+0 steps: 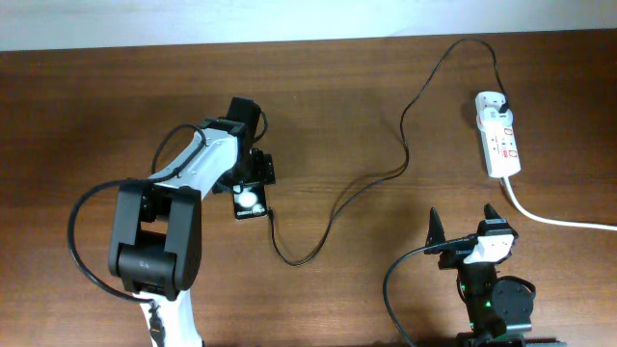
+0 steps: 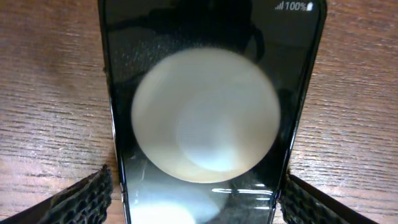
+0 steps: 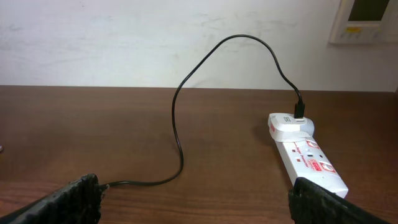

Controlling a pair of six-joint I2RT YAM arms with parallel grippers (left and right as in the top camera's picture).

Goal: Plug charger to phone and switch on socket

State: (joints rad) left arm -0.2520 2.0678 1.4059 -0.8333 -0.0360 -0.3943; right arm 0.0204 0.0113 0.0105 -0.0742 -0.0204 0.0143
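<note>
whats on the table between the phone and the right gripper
In the overhead view, only the long thin black charger cable loops across the brown wooden table between the small black phone and the right gripper.

- my left gripper is down over the phone.
- charger snakes from the socket and ends right by the phone.
- my right gripper hangs with fingers spread, well apart from the socket.
</note>
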